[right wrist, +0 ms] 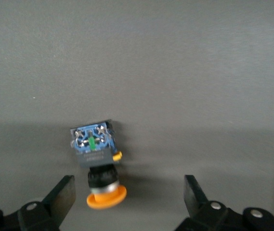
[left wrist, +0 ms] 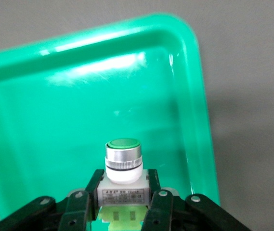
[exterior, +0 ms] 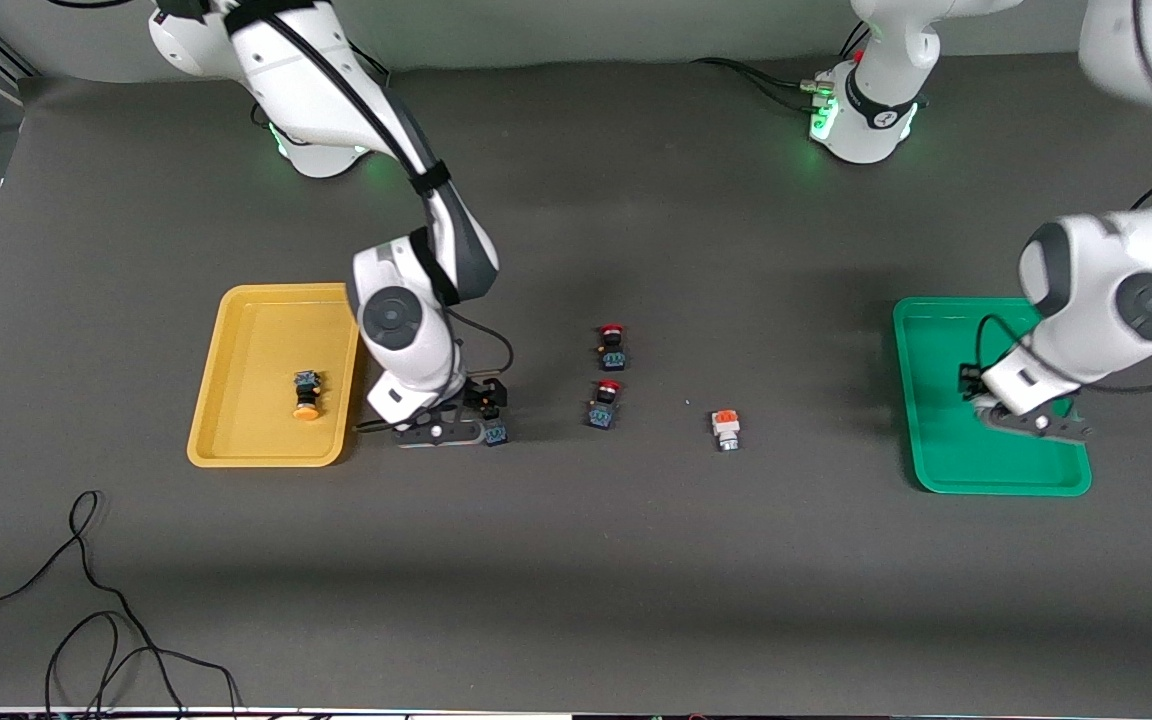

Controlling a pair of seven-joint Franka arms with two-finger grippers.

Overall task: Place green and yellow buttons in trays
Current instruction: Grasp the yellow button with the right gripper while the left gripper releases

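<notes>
Right wrist view: right gripper [right wrist: 129, 202] spread wide around a yellow button [right wrist: 98, 163] beside the yellow tray [exterior: 236, 330], small, rigid, best pinched across its blue body; left gripper [left wrist: 122, 204] clamped on the green button [left wrist: 123, 168] over the green tray [left wrist: 31, 96].

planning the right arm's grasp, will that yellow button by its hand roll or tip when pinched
The yellow button lies on its side on the table between the open fingers of the right hand. Its round cap could let it roll if nudged off-centre. The blocky blue body probably resists that and gives flat faces to grip. It looks small, stiff and likely light.
</notes>
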